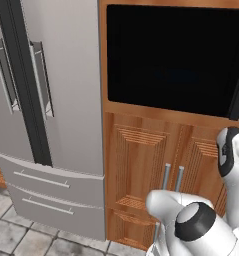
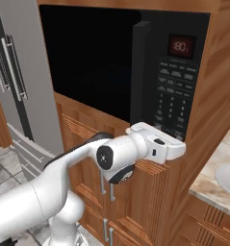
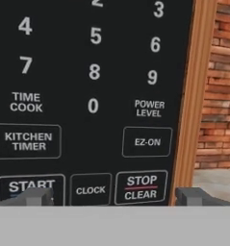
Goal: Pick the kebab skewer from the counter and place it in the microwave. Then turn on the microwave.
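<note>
facing the microwave button panel, door closed.
your jaws stand spread wide and empty, fingertips low at the start key and stop/clear key; kebab skewer position cannot be told.

Your arm is glossy white with rounded links, black joint bands, and a grey-capped joint at lower right.

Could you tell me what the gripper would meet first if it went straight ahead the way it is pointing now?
Probably the microwave's button panel: the open gripper faces it close up, about at the CLOCK key.
</note>
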Robot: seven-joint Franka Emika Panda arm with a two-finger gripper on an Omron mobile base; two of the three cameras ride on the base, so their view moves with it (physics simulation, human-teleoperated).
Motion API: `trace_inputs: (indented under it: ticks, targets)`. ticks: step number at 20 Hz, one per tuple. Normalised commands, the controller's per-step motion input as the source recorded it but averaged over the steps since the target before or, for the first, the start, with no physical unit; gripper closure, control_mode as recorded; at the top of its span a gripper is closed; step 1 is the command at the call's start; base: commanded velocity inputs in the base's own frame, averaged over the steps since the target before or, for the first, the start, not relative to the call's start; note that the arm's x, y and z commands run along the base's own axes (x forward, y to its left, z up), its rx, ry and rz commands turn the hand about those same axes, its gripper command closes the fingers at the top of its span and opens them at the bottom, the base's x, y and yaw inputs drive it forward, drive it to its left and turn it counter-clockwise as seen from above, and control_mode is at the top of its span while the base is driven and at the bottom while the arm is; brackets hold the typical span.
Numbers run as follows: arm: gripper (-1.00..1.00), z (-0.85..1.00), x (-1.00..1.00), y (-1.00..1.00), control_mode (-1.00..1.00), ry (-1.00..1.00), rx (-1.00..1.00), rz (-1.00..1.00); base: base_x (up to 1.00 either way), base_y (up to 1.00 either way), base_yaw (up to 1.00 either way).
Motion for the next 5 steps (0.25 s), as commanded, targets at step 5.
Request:
trace_inputs:
  ticks: [5]
  targets:
    - [-1.0, 0.0, 0.02, 0.0, -1.0, 0.01, 0.0, 0.0, 0.0, 0.0, 0.0]
